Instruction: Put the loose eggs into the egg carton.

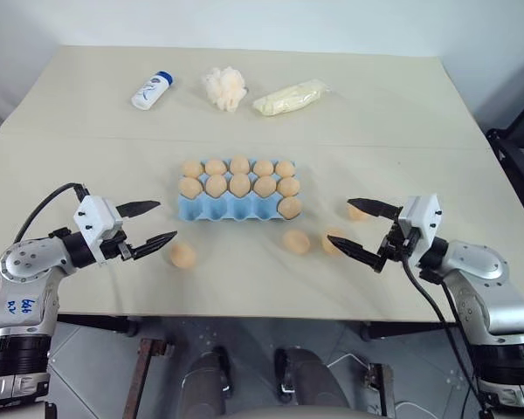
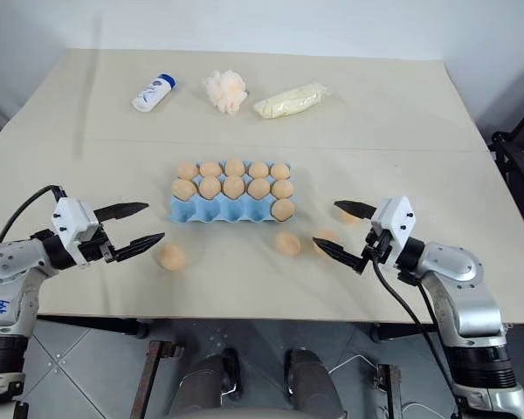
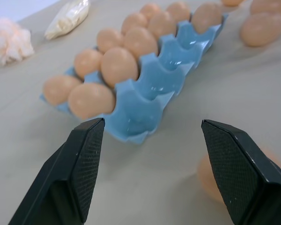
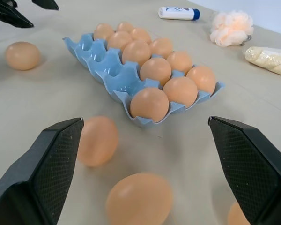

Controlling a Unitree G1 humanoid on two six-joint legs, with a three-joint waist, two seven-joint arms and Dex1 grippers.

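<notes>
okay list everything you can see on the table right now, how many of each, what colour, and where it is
egg carton: one, light blue, middle of the table; four near-row cups empty.
eggs in the carton: eleven, tan; far and middle rows full, one in the near row's right-end cup.
loose eggs: four, tan, on the table in front of the carton; one to the left by the left gripper, three to the right by the right gripper.
bottle: one, white with blue cap, lying far left.
fluffy tuft: one, white, far middle.
plastic bag: one, pale yellow, right of the tuft.
table: one, beige.
left gripper: black fingers, open.
right gripper: black fingers, open.
</notes>
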